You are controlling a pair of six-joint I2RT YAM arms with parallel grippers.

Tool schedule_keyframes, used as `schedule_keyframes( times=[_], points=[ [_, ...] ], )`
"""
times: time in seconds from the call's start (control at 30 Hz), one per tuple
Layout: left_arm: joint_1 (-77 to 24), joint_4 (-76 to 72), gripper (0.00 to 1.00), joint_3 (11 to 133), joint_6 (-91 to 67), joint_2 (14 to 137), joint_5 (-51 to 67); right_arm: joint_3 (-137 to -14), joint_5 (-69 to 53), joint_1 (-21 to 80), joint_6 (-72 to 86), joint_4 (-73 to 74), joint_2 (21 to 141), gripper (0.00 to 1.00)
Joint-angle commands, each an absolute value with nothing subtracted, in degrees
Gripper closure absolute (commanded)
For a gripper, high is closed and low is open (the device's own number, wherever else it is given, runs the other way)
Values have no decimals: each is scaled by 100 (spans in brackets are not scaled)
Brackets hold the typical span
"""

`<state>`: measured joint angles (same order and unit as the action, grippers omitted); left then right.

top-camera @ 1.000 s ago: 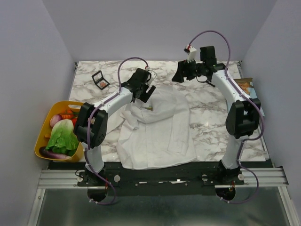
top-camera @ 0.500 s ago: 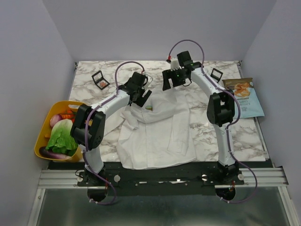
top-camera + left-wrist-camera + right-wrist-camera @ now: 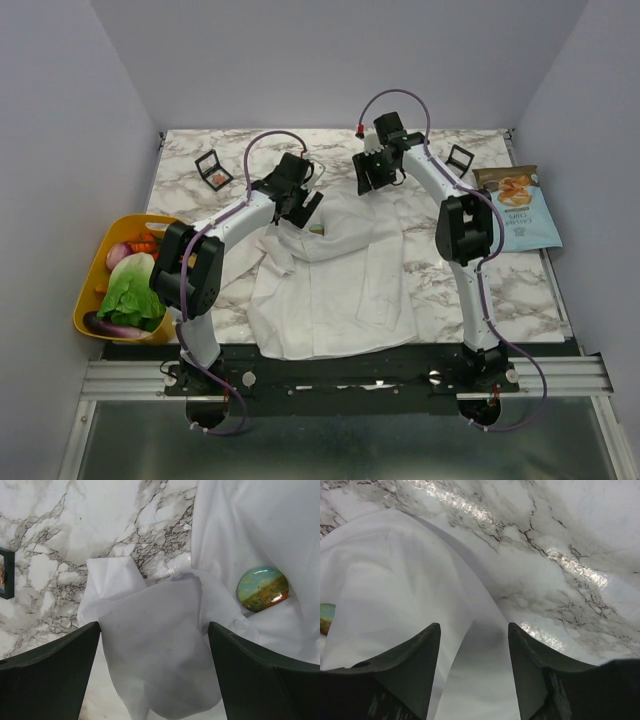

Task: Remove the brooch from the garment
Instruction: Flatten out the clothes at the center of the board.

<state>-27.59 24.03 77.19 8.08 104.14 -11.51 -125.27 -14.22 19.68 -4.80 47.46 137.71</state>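
Right tool [image 3: 366, 182] now over the garment [image 3: 330, 280] (from table's right)

2 arms are seen, built alike: left arm [image 3: 235, 212] & right arm [image 3: 428, 172] are made of slim white links w/ bulky black joint housings. A purple cable [image 3: 275, 137] is run along each, w/ a red-tipped connector [image 3: 360, 128] noted on the right one's. Bases are bolted to a black plate [image 3: 340, 360] on a silver rail [image 3: 120, 378], screw heads visible. Left gripper [image 3: 154, 630] & right gripper [image 3: 474, 630] are fitted w/ dark, matte, curved fingers [image 3: 395, 680]; scuffs are noted on the right pair.
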Motion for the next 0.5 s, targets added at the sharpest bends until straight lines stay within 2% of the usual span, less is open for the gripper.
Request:
schedule_keyframes(
  times=[0.0, 0.07, 0.1, 0.17, 0.2, 0.23, 0.47],
  points=[
    [-2769, 2452, 1, 7822, 721, 10336, -1002, -12753, -1266, 2127, -659, 5027, 14010, 45],
    [-2760, 2461, 1, 7831, 703, 10380, -984, -12832, -1143, 2144, -677, 5019, 14097, 50],
    [-2760, 2470, 1, 7840, 694, 10389, -984, -12876, -1108, 2162, -668, 5027, 14132, 57],
    [-2751, 2478, 1, 7857, 694, 10380, -958, -12989, -941, 2145, -633, 5036, 14194, 75],
    [-2751, 2496, 1, 7857, 703, 10371, -958, -12999, -871, 2153, -615, 5019, 14220, 95],
    [-2751, 2531, 1, 7884, 712, 10362, -958, -12982, -705, 2153, -580, 4992, 14212, 100],
    [-2654, 2531, 1, 8033, 896, 10345, -1028, -12779, 324, 2109, -466, 4414, 13720, 99]
  ],
)
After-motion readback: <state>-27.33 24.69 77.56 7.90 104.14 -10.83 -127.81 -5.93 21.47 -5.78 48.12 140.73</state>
